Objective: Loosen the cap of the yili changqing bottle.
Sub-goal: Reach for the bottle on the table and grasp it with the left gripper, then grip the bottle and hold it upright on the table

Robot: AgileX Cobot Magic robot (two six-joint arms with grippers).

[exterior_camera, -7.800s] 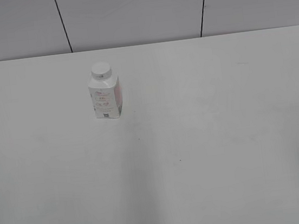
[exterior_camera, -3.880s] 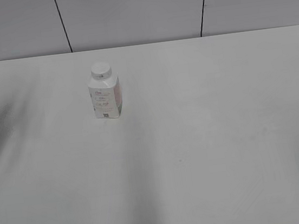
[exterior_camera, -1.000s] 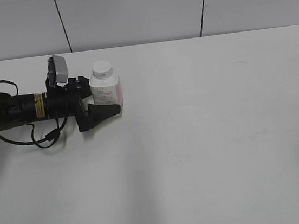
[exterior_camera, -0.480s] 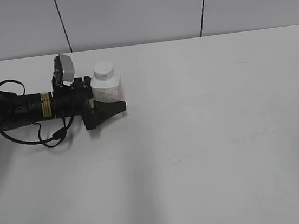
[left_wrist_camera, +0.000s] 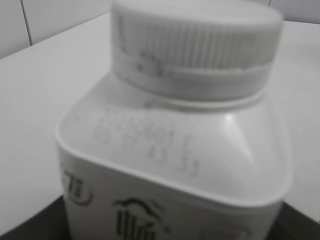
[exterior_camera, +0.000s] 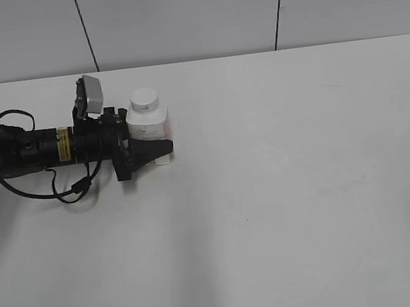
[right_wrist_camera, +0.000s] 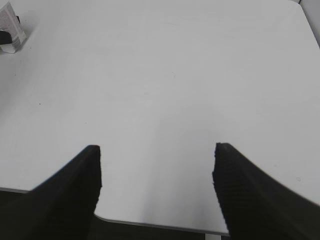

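Note:
The yili changqing bottle (exterior_camera: 148, 127), small, squarish and white, stands upright on the white table (exterior_camera: 291, 188) left of centre. Its white ribbed cap (exterior_camera: 144, 99) sits on top. My left gripper (exterior_camera: 160, 141) reaches in level from the left, and its dark jaws are closed on the bottle's lower body. In the left wrist view the bottle (left_wrist_camera: 175, 165) and cap (left_wrist_camera: 195, 45) fill the frame, with dark fingers (left_wrist_camera: 30, 231) at the bottom corners. My right gripper (right_wrist_camera: 157, 150) is open and empty over the table's near edge, far from the bottle (right_wrist_camera: 11, 25).
A grey panelled wall (exterior_camera: 188, 17) runs behind the table. The left arm and its cable (exterior_camera: 32, 148) lie low over the table's left side. The right arm is out of the exterior view.
The left arm came in from the left and reached the bottle. In the last second its jaws closed on the body and the bottle shifted slightly right.

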